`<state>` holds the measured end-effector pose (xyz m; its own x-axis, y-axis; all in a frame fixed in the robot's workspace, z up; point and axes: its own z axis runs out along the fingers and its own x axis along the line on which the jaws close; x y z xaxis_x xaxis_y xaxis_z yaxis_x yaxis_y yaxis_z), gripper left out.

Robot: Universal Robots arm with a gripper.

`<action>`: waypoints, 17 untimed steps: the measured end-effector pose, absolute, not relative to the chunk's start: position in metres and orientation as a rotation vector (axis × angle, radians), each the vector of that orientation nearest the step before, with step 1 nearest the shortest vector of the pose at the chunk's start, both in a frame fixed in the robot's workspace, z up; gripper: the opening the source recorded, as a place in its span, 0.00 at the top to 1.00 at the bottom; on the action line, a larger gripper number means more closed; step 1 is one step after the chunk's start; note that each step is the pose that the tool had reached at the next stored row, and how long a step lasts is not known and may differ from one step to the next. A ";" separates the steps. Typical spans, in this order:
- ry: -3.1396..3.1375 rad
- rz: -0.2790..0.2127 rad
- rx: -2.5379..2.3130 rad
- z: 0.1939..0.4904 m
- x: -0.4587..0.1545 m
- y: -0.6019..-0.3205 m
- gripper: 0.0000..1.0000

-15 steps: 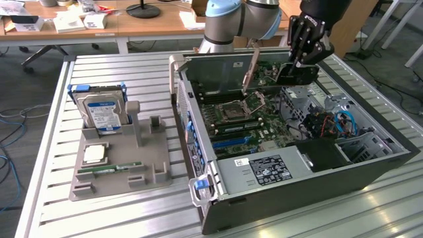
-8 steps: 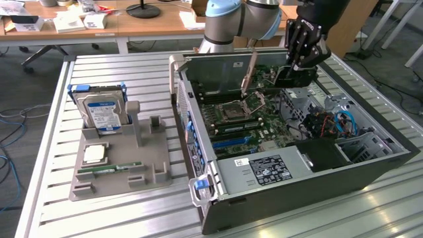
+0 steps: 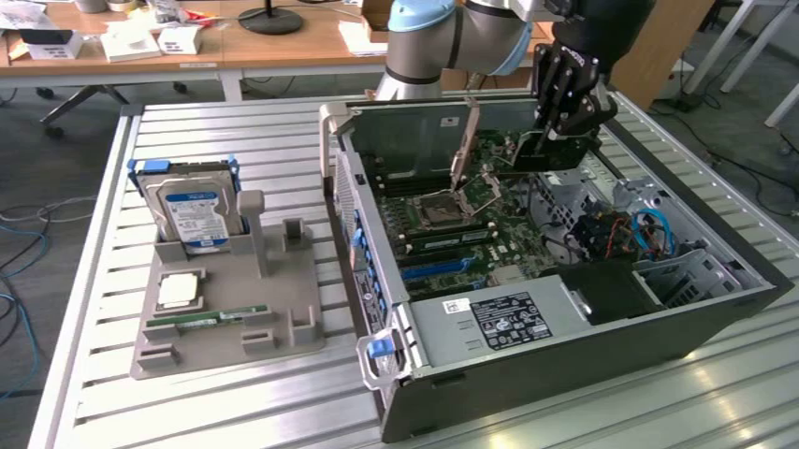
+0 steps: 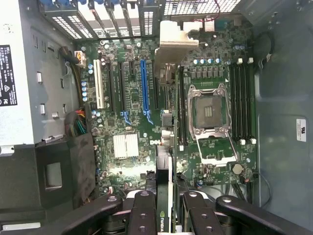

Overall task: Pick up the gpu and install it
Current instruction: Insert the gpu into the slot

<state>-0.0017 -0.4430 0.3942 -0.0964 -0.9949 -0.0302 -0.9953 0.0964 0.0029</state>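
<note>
My gripper (image 3: 559, 134) hangs over the far end of the open computer case (image 3: 699, 318), above the motherboard (image 3: 481, 224). It is shut on the gpu (image 3: 549, 155), a dark card that hangs below the fingers. In the wrist view the gpu (image 4: 162, 218) stands edge-on between the two black fingers (image 4: 143, 213) of the gripper (image 4: 164, 198), with a green logo on it. The card is above the board and touches no slot. A long blue slot (image 4: 145, 90) lies on the motherboard (image 4: 132, 166) ahead, a little to one side of the card's line.
The CPU socket (image 4: 208, 110) stands open with its silver lever frame raised (image 3: 469, 140). A power supply (image 3: 500, 318) fills the case's near end. On the exterior view's left, a grey holder (image 3: 287, 327) carries a hard drive (image 3: 194, 215), a CPU (image 3: 179, 290) and a green RAM stick (image 3: 206, 320).
</note>
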 end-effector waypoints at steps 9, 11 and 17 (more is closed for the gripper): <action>2.311 0.035 -2.098 0.389 -0.002 -0.443 0.74; 2.311 0.035 -2.098 0.386 -0.002 -0.443 0.74; 2.311 0.035 -2.098 0.380 -0.002 -0.443 0.74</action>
<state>-0.0020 -0.4430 0.3803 -0.0963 -0.9949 -0.0302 -0.9953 0.0963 0.0029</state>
